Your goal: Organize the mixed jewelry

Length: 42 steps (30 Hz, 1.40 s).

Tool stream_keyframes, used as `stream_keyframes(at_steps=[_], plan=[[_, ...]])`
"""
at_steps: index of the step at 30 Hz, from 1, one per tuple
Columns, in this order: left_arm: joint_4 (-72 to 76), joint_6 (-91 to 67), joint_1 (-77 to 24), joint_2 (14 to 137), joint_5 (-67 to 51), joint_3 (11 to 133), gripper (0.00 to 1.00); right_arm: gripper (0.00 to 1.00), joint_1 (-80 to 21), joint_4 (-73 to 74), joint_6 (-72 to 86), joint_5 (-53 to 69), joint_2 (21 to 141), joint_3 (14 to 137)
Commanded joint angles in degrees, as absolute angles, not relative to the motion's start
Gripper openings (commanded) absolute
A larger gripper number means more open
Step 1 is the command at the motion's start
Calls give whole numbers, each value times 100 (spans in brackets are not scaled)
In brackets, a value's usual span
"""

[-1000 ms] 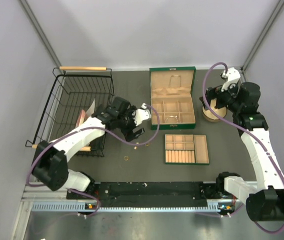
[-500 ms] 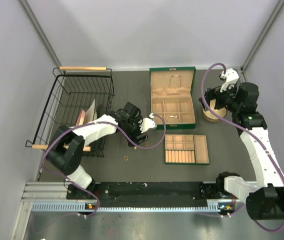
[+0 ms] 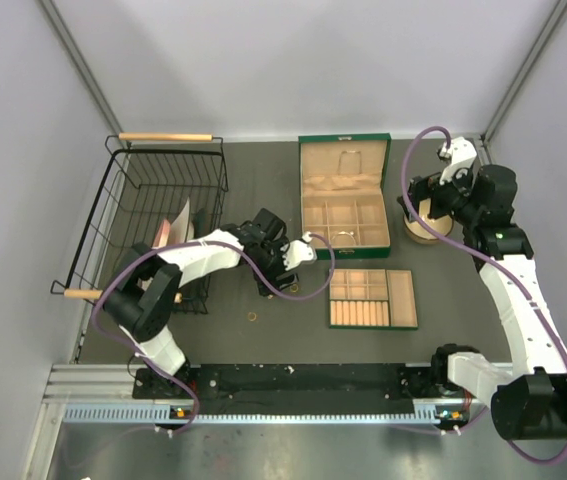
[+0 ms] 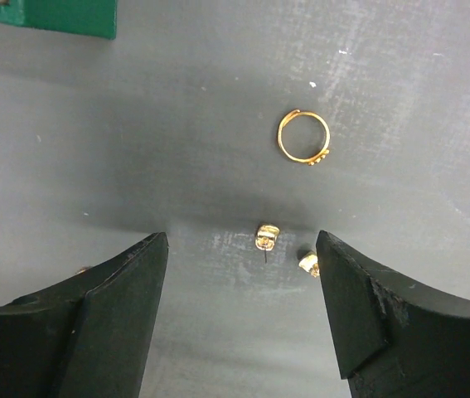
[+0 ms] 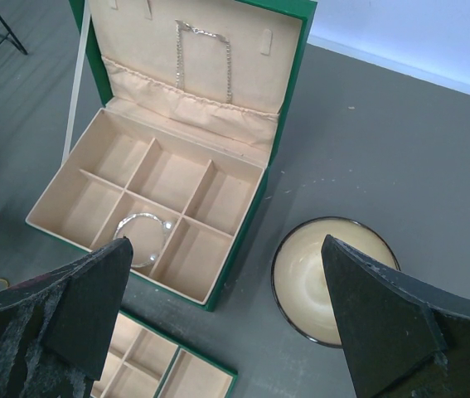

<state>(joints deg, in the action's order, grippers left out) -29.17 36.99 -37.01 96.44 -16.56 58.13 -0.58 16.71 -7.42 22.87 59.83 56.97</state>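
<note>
While L pincer [image 4: 240, 249] hung released, stud [image 4: 267, 236] lay betw. its fingers [image 4: 110, 307], pin parallel to them; ring [image 4: 303, 137] just beyond.

My left arm reaches toward centre, left gripper [image 4: 239, 249] pointing down, jaws spread wide. My right arm is stretched far back, right gripper [image 5: 226, 249] jaws spread too.

Soft, even light from overhead fills every view. The dark bench [image 3: 263, 190] stays matte, and a broad, faint shadow crosses it just ahead of the left pincer [image 4: 240, 249]. The gold ring [image 4: 303, 138] is sharp. The black fingers [image 4: 94, 323] of that pincer and of the right pincer [image 5: 226, 245] look underexposed and slightly soft along the lower edges.
</note>
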Motion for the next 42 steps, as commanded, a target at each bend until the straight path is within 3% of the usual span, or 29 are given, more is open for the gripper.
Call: stream_keyframes(at_steps=[1, 11, 18, 26, 29, 42], plan=[[-2672, 3683, -3762, 9729, -1661, 5968, 77, 99, -53, 1503, -800, 2417, 6003, 5687], [-2769, 3683, -3823, 9914, -1301, 5968, 66, 99, -70, 1503, -817, 2400, 6012, 5687], [-2812, 3735, -3850, 9958, -1266, 5880, 45, 99, -62, 1503, -817, 2382, 6003, 5687], [-2900, 3753, -3858, 9967, -1300, 5801, 10, 99, -53, 1503, -826, 2373, 6003, 5678], [-2944, 3727, -3858, 9941, -1397, 5862, 3, 99, -53, 1503, -835, 2355, 6012, 5678], [-3427, 3586, -4069, 9475, -2082, 6609, 0, 99, -61, 1503, -853, 2294, 6038, 5686]])
